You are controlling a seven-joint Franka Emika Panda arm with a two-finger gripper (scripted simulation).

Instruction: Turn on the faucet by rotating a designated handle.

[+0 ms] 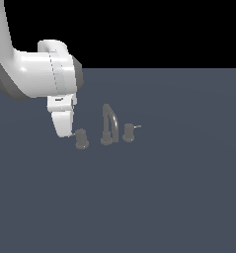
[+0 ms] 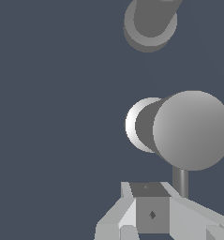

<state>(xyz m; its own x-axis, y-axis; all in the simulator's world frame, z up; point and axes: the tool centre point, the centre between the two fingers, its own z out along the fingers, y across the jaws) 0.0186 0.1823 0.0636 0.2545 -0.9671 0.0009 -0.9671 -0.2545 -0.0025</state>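
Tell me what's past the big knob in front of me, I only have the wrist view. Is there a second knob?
Observer: Yes. A second knob stands beyond the arched spout, at the end of the set on the exterior view's right.
Operator: Which way does its lever point?
Observer: Out to the exterior view's right, away from the spout.
Operator: Where's the gripper relative to the whole set?
Observer: The gripper hangs low at the exterior view's left end, right beside the near knob. I can't tell whether it touches.
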